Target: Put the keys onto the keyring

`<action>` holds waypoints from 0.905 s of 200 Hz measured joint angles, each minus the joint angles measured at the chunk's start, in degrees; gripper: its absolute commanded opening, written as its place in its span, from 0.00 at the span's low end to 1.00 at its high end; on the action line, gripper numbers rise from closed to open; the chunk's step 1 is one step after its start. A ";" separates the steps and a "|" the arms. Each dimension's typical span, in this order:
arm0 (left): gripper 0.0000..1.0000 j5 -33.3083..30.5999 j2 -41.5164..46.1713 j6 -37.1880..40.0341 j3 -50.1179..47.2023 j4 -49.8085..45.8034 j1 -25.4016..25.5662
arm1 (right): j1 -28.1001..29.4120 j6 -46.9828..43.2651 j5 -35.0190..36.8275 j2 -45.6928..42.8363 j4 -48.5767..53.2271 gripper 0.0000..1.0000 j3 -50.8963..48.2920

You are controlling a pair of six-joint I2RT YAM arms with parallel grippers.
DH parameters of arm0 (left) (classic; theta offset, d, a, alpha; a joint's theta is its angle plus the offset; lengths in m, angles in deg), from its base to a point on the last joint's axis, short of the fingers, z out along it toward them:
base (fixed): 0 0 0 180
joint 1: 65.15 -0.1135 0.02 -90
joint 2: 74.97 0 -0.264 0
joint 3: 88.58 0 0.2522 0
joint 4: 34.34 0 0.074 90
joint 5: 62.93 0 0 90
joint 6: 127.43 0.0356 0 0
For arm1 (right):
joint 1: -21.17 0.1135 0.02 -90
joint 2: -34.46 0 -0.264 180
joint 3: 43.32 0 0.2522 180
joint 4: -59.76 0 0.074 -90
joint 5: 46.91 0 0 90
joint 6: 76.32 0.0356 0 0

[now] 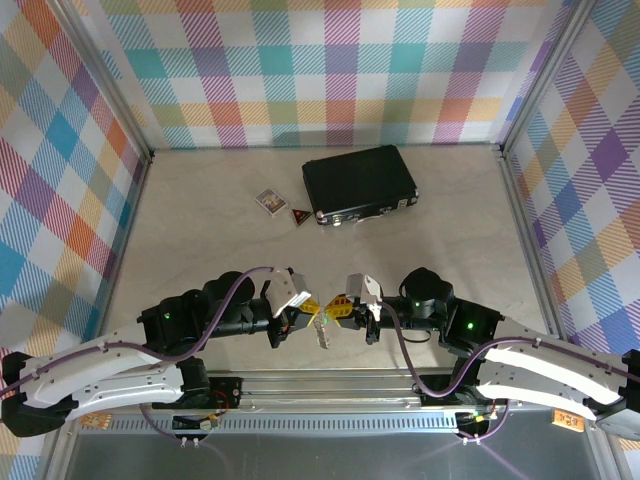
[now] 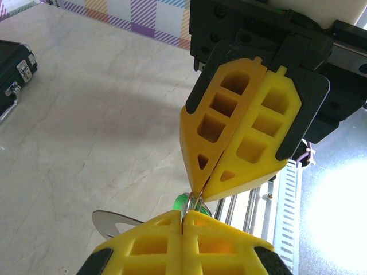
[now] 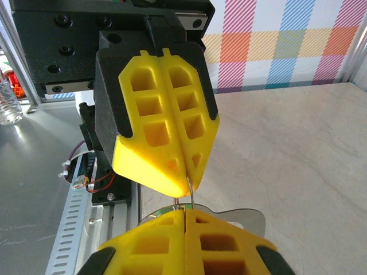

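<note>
High over the table's near edge, my left gripper [image 1: 308, 308] and right gripper [image 1: 338, 308] meet tip to tip. Both are shut on the thin silvery wire of the keyring [image 2: 195, 201], which bridges the small gap between them. In the left wrist view my own fingertips [image 2: 172, 220] pinch the wire from below and the right gripper's tips [image 2: 200, 189] pinch it from above. A key with a bright green head [image 2: 182, 202] sits on the wire just behind them. A flat silvery metal piece [image 3: 243, 220] hangs beneath the keyring [image 3: 190, 192], partly hidden by my right fingertips [image 3: 198, 220].
A black rectangular case [image 1: 358, 185] lies at the back centre. A small patterned card box [image 1: 270, 202] and a red triangular tag [image 1: 300, 214] lie left of it. An aluminium rail [image 1: 330, 385] runs along the near edge, and plaid walls enclose the table.
</note>
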 measured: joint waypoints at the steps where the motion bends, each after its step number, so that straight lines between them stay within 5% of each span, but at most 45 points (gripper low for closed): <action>1: 0.00 0.00 0.00 0.02 0.00 0.00 0.00 | 0.00 0.00 0.00 0.00 0.00 0.00 0.00; 181: 0.00 1.03 -0.63 -0.02 0.00 0.00 0.00 | 0.33 0.00 0.20 0.17 0.20 0.00 0.00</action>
